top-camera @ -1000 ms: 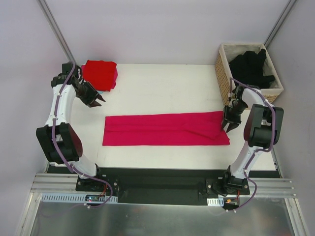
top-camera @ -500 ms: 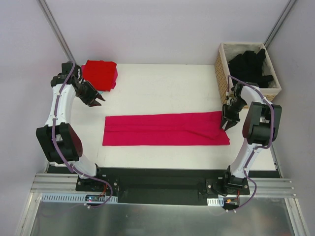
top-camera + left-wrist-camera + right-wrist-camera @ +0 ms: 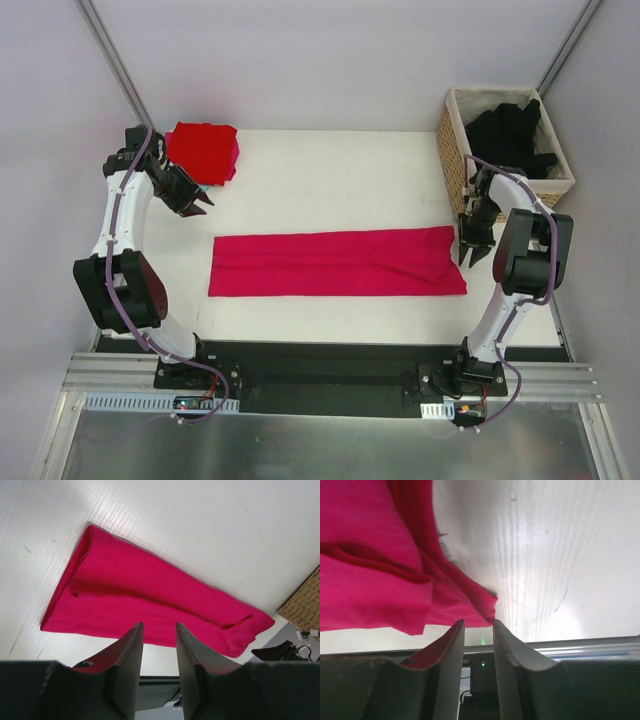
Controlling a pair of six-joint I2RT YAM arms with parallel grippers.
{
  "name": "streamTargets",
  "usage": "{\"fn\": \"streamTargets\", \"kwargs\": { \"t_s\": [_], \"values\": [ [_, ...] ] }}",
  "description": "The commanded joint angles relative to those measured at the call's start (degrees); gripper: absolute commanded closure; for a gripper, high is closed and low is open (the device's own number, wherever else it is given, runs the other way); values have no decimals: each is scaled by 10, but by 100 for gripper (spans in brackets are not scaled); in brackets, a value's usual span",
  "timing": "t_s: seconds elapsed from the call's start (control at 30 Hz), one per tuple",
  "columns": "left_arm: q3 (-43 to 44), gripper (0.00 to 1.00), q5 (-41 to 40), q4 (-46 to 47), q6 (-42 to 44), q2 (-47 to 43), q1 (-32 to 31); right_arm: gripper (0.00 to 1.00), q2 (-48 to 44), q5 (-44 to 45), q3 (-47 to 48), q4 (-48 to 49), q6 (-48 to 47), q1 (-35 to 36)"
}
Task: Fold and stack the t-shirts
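White counter beneath two black-and-white arms. Across its middle, somewhat nearer the near edge, magenta-pink t-shirt folded into a long band running left to right, lying flat, with a crease along its length. Same band seen slantwise from the left wrist and close up from the right wrist. At the far right corner, wicker basket heaped with black t-shirts. On the far left corner, red t-shirt folded into a compact square. Just beside that square on the side toward the near edge, left gripper, fingers drawn in to a narrow slit with nothing between them. By the right edge, right gripper just beside the band's right end, fingers likewise only a slit apart and empty. From its own camera, the cloth's corner close to the fingertips; touching or not, impossible to tell. Near that end of the cloth, small pale label.
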Motion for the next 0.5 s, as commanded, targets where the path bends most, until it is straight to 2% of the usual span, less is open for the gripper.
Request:
{"fn": "streamTargets", "kwargs": {
  "t_s": [0.0, 0.17, 0.47],
  "values": [
    [9, 69, 11, -11, -4, -16, 0, 68, -57, 54, 24, 60, 39, -15],
    [4, 69, 13, -10, 2, -16, 0, 67, -110, -18, 51, 38, 41, -2],
    [3, 69, 16, -4, 2, -6, 0, 66, -183, -40, 23, 29, 4, 62]
  ]
}}
